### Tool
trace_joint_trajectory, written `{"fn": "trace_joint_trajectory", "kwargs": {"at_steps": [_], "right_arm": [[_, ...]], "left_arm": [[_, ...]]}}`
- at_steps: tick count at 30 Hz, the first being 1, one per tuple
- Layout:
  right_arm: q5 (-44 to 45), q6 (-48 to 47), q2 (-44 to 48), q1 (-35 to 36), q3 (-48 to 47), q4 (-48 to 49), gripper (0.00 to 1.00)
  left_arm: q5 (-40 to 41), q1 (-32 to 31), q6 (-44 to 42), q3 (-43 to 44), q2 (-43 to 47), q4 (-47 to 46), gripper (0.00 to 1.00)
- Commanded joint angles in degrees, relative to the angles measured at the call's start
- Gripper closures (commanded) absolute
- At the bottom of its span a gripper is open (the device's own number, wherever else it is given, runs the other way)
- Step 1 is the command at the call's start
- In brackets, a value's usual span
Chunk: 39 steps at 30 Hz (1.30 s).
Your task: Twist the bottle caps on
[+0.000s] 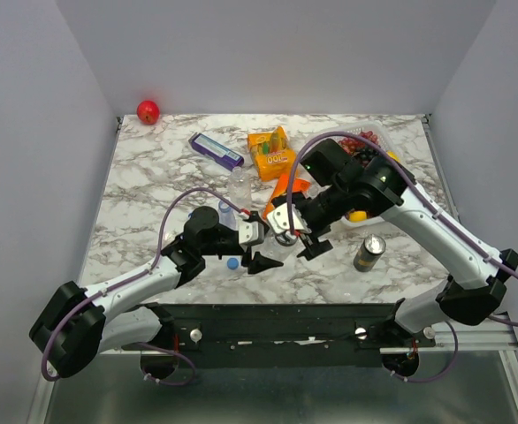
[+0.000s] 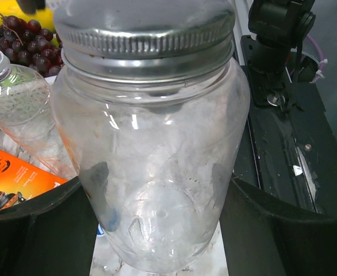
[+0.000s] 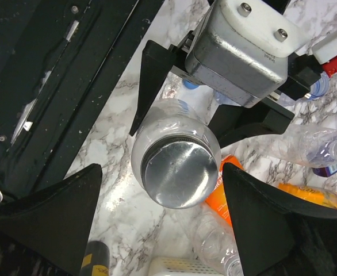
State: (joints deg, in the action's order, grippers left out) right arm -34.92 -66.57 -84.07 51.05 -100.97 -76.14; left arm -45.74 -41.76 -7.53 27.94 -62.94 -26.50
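Jar (image 2: 157, 132) is held tight by the left hand (image 2: 157, 195), so the wide-apart right hand (image 3: 163, 169) should grab its lid (image 3: 180, 178) and twist.

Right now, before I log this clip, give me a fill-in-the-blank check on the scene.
1. The left gripper holds a clear jar with a ____ metal lid.
2. The right gripper hovers at that lid with its jaws ____.
3. The red ball sits at the far ____ corner of the table.
4. A loose ____ bottle cap lies by the left arm.

Missing words: silver; open; left; blue.
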Motion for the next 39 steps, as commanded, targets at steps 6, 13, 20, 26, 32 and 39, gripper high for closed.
{"fn": "trace_joint_trajectory", "kwargs": {"at_steps": [6,13,20,26,32,39], "right_arm": [[-1.47,0.64,-2.15,0.46,-0.63,-0.24,0.20],[-1.12,3.54,-4.08,0.46,-1.86,-0.59,0.42],[5.98,27.85,-6.72,0.37,-1.42,10.11,0.55],[9.41,57.39,-9.00,-0.16,-1.34,14.09,0.84],[14.07,72.80,-10.67,-0.95,-1.94,12.60,0.98],[11.36,57.03,-9.80,-2.35,-10.65,10.23,0.18]], "left_arm": [[-1.55,-0.25,-1.70,2.20,0.97,0.84,1.00],[-0.67,-0.34,-1.88,2.20,1.24,0.66,1.00],[11.17,-0.52,3.83,1.41,3.78,-5.65,1.00],[27.51,-4.12,9.02,1.24,6.33,-8.57,1.00],[32.46,-6.93,10.25,2.38,6.42,-3.83,1.00],[24.14,-6.85,10.88,0.72,6.77,1.97,1.00]]}}
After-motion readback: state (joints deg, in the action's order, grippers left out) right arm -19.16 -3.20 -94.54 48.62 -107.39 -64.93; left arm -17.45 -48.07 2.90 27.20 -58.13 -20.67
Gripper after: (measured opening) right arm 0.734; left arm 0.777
